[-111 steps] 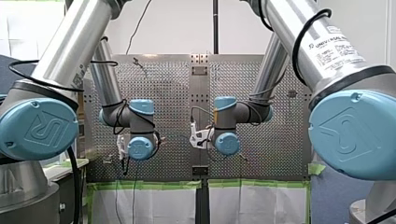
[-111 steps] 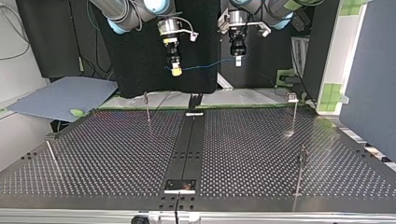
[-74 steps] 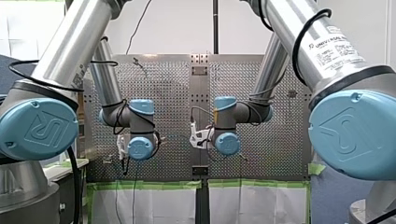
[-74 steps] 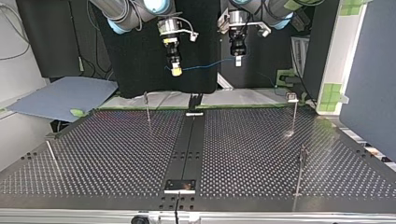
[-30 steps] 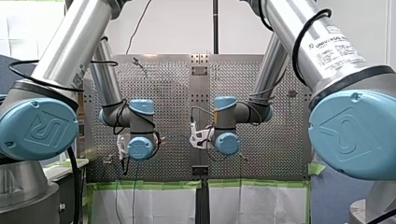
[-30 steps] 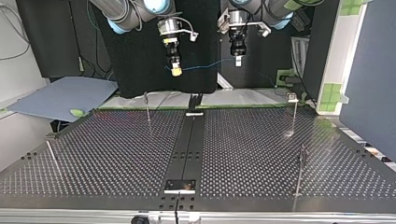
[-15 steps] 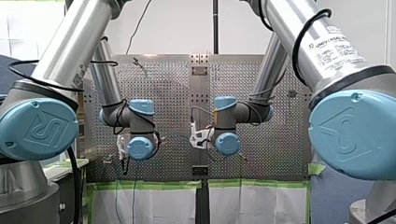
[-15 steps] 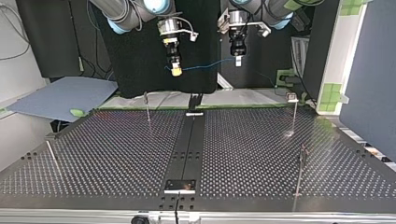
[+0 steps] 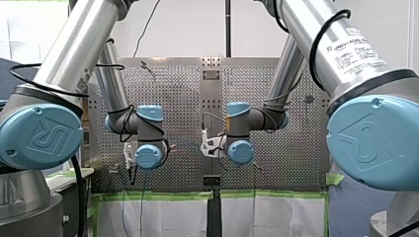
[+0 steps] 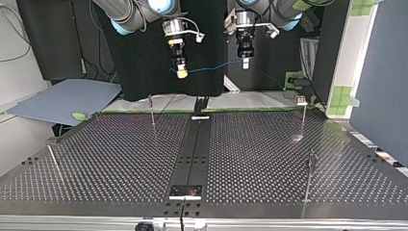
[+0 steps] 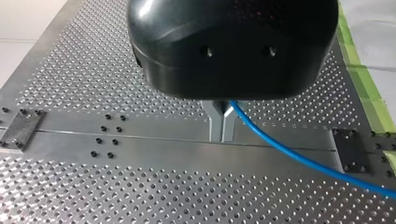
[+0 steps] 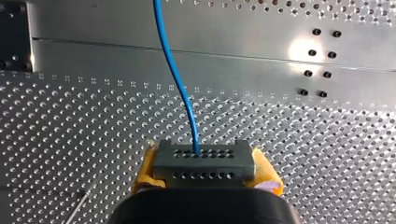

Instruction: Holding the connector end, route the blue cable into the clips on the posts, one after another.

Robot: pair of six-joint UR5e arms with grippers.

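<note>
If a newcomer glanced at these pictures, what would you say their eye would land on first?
The blue cable strung in mid-air between the two grippers, near the top view's upper middle, stands out first. My right gripper, at that view's left, clamps the grey connector in yellow pads, while my left gripper pinches the cable further along. Below, thin posts stand on the perforated table, none threaded yet.

Thin blue cable (image 12: 176,84), gently curved, held aloft, ending in dark grey connector (image 12: 204,161).

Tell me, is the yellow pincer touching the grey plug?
Touching. The right wrist view shows my right pincer's yellow pads pressed against both sides of the grey plug.
</note>
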